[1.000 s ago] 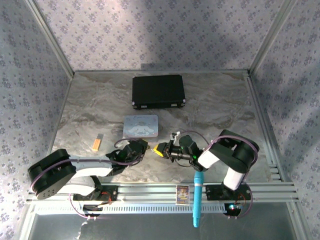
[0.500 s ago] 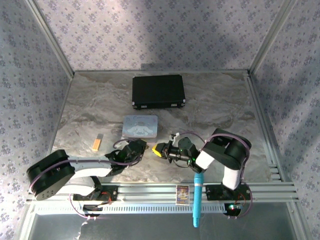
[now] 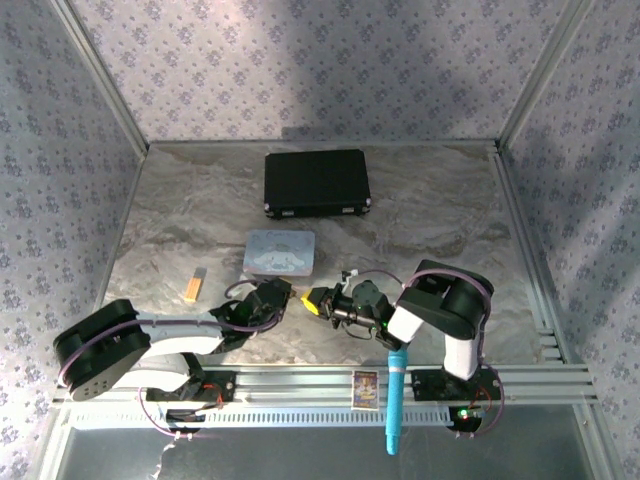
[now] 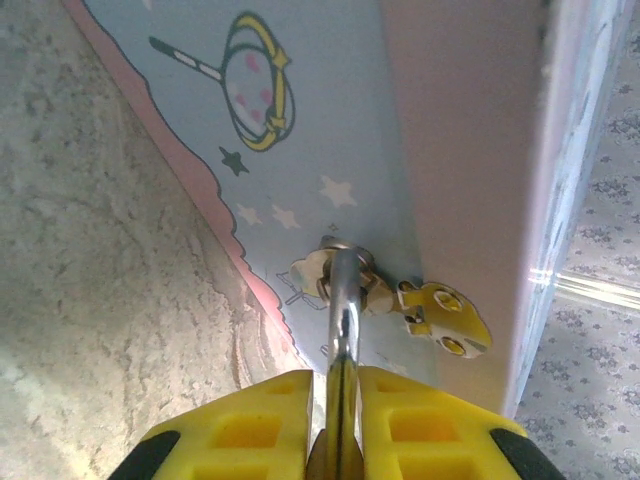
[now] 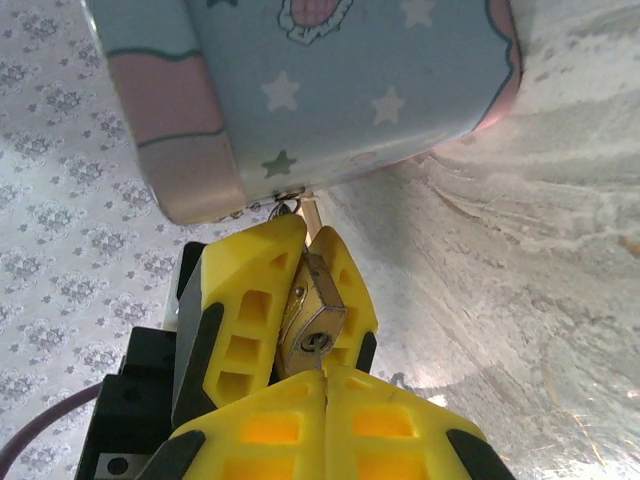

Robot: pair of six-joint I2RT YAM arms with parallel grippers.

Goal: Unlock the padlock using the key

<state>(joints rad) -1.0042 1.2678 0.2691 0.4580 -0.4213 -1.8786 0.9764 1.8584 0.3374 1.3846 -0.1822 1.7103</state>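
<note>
— Where to look for the padlock point(image 5: 310, 305)?

— Against the corner of the tin point(image 5: 300, 90), pinched in the left gripper point(image 4: 340, 400), pads squeezed onto the brass body. In the left wrist view, body cut off by the bottom edge; just the shackle point(image 4: 343, 320) rising to the tin's hasp point(image 4: 440, 318).

— And the key point(image 5: 318, 345)?

— Hard to make out. A silvery sliver at the keyhole, otherwise buried in the right gripper point(image 5: 326, 378), pressed fully together around it.

— From above?

— Grippers tip to tip just in front of the tin. Padlock and key too small to tell apart there.
</note>
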